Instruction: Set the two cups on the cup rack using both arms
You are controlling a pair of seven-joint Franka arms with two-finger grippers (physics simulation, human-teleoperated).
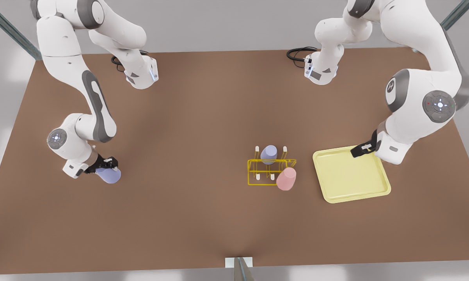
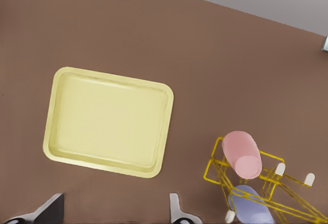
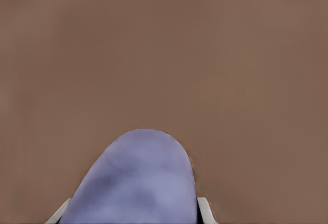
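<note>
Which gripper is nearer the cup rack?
Left. The left gripper hovers over the yellow tray beside the cup rack; the right gripper grips a lavender cup far across the table.

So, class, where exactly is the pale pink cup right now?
In the front view, the pale pink cup sits on the yellow cup rack's right corner, just left of the yellow tray.

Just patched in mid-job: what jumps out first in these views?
The yellow cup rack at mid-table already carries a pink cup and a lavender cup on its pegs. On the front view's left, the right gripper is shut on a second lavender cup low over the table. The left gripper hangs open over the pale yellow tray.
</note>
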